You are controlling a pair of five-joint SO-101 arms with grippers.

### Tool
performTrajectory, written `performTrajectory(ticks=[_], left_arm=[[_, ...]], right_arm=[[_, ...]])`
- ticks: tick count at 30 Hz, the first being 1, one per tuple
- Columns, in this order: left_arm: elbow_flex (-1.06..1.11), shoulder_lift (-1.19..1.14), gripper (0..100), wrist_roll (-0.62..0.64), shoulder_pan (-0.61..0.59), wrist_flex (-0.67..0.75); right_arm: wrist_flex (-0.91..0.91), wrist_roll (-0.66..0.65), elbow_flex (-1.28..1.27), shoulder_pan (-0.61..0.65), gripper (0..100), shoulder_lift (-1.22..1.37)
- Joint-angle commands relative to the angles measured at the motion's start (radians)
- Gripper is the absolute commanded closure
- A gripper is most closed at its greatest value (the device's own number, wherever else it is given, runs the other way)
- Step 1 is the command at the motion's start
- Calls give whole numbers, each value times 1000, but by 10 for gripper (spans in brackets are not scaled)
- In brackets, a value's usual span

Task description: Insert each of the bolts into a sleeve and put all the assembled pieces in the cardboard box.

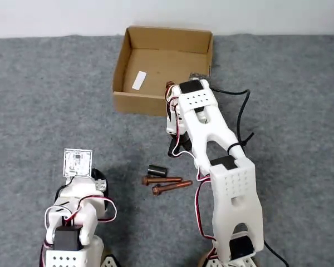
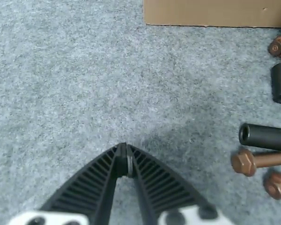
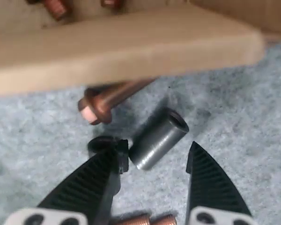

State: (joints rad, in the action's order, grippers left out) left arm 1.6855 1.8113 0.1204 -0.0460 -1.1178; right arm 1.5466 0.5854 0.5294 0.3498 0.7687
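Note:
My right gripper point(image 3: 158, 149) is open low over the carpet, its fingers on either side of a black sleeve point(image 3: 159, 138) lying on its side. Just beyond, a copper bolt point(image 3: 107, 101) lies against the cardboard box point(image 3: 122, 42). From above, that gripper point(image 1: 176, 146) sits under the right arm, near the box point(image 1: 134, 103) front wall. Another black sleeve point(image 1: 156, 171) and two bolts point(image 1: 162, 179) point(image 1: 171, 187) lie mid-table. My left gripper point(image 2: 123, 152) is shut on nothing, well to the side of a sleeve point(image 2: 264, 136) and a bolt point(image 2: 257, 161).
Grey carpet covers the table. A white label point(image 1: 139, 80) lies on the box floor. The left arm point(image 1: 78, 194) is folded at the near left. The right arm point(image 1: 222, 167) and its black cable point(image 1: 242, 119) span the ground from the near right to the box.

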Motion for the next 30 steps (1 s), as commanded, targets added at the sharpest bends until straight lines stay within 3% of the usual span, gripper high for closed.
performTrajectory(ticks=[1, 5, 10, 19, 23, 30], left_arm=[[-2, 9, 994, 11, -5, 8], [-2, 9, 994, 11, -5, 8], [-2, 9, 994, 11, -3, 8], [-2, 9, 994, 11, 3, 3], [-2, 9, 994, 12, 3, 8], [-2, 9, 994, 12, 5, -37]], right_arm=[[-5, 28, 41, -22, 812, 15], [19, 28, 41, -53, 820, 24], [58, 25, 86, -76, 998, -7], [147, -11, 95, -71, 990, -183], [249, -66, 89, -79, 990, -335], [249, -132, -92, -91, 990, -713]])
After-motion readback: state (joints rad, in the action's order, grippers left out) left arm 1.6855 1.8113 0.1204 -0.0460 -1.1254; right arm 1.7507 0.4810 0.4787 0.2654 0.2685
